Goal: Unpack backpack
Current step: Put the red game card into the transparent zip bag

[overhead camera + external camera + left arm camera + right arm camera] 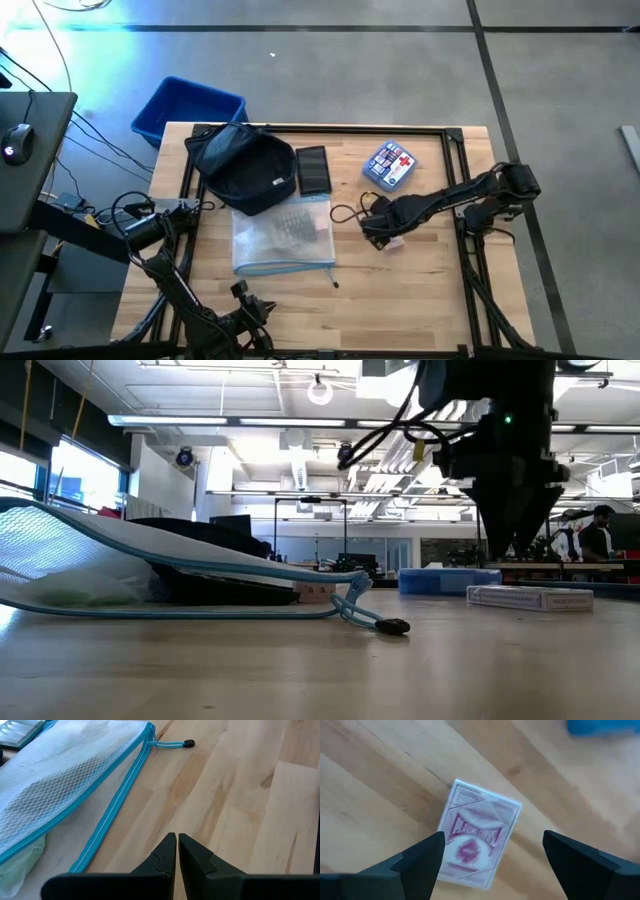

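Observation:
The dark navy backpack (245,165) lies on the table at the far left; in the low view it (200,532) shows behind a clear mesh pouch. A pack of playing cards (477,837) lies flat on the wood right of centre. My right gripper (492,850) hangs open above it, pointing down, with a finger on either side and clear of it (515,550). My left gripper (177,845) is shut, low over bare wood near the table's near-left edge (240,295), beside the mesh pouch.
The clear mesh pouch (285,235) with a blue zipper lies mid-table, its pull cord (172,743) trailing out. A flat black item (313,170) and a blue pouch with a red cross (390,165) lie at the far side. A bright blue bin (188,108) stands beyond the far-left corner.

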